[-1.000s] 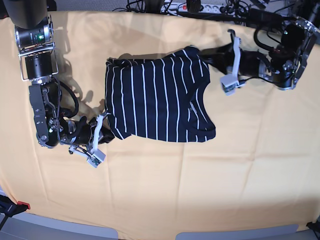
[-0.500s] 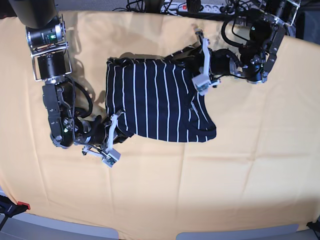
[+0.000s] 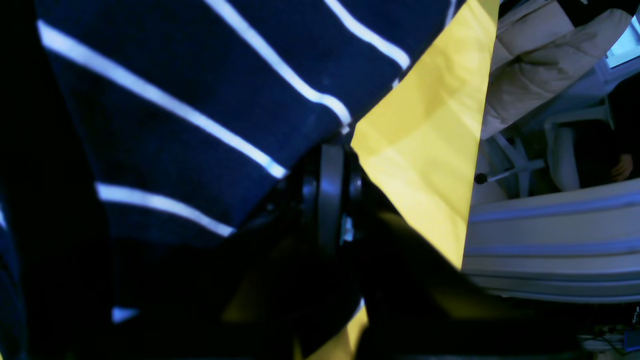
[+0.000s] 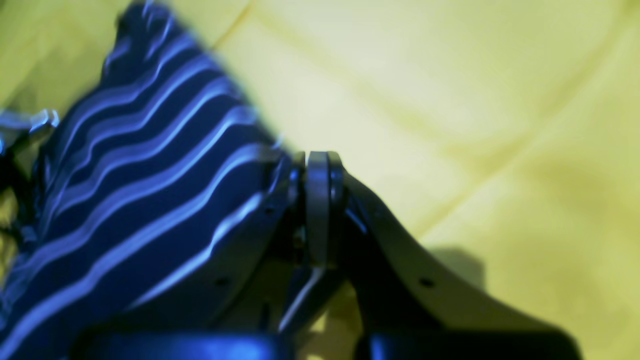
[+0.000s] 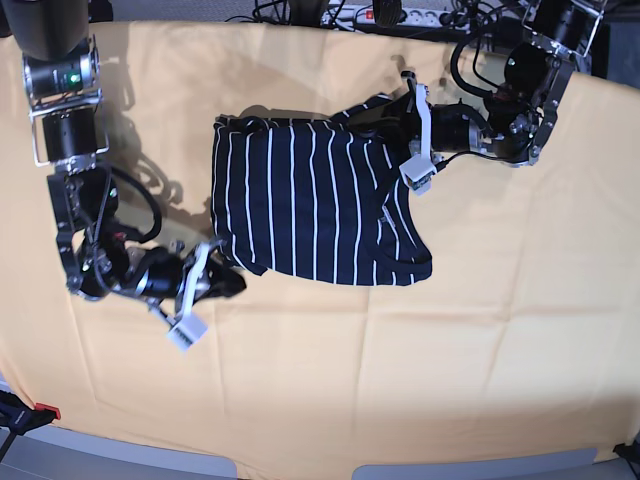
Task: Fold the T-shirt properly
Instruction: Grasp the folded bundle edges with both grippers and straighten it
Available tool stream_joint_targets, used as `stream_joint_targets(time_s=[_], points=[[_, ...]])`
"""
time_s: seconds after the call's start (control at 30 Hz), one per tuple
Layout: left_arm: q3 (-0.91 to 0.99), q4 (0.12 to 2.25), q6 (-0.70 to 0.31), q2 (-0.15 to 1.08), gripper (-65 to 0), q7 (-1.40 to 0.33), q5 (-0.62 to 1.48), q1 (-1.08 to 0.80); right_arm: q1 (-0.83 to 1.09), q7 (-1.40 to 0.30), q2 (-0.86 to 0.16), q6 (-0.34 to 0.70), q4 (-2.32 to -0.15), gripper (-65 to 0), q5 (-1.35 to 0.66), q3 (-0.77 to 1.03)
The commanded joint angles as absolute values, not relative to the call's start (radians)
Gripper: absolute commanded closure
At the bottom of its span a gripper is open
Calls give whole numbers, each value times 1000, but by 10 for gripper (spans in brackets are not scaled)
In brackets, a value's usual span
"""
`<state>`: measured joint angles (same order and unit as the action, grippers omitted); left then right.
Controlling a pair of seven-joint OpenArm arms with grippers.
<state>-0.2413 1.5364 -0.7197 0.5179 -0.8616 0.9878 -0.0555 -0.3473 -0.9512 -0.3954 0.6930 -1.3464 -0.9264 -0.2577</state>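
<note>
The T-shirt [image 5: 315, 205] is soft, light, floppy; best taken at its hems. Left pincer [image 5: 385, 120] clamps its one-o'clock edge, right pincer [image 5: 228, 281] is shut near its seven-o'clock corner.

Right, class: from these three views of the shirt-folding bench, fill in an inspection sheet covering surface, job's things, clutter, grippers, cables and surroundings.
Surface: yellow cloth, creased, covering the table.
Job's things: T-shirt, dark with thin white stripes, lying partly folded near the middle.
Clutter: nothing seen.
Grippers: left gripper shut at the shirt's far right corner, fabric against it; right gripper shut at the shirt's near left corner; whether either actually pinches cloth is not clear.
Cables: power strip and tangled leads along the far edge; black cable loops on both arms.
Surroundings: in the left wrist view, pale furniture beyond the table edge.
</note>
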Motion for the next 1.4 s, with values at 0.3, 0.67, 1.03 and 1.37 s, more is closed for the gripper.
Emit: stream_joint_targets(time_s=[0.3,0.67,1.03,1.37], points=[[-234,1540,-698,535,0,-924,933,-39,-279,-808,-391,698,-1359,0,-599,-250],[-234,1541,-698,607,0,-981,947,-38,-297,-721,-435,472,-1373,0,-336,-250],[-202,1794,-698,664,0,-1068,1294,-36,-327,-718,-412,671,-1441,0,-600,-241],[-203,1869,-698,540,0,-1057,1043,-78,-336,-707,-345,696,-1435,0,-431,-241]])
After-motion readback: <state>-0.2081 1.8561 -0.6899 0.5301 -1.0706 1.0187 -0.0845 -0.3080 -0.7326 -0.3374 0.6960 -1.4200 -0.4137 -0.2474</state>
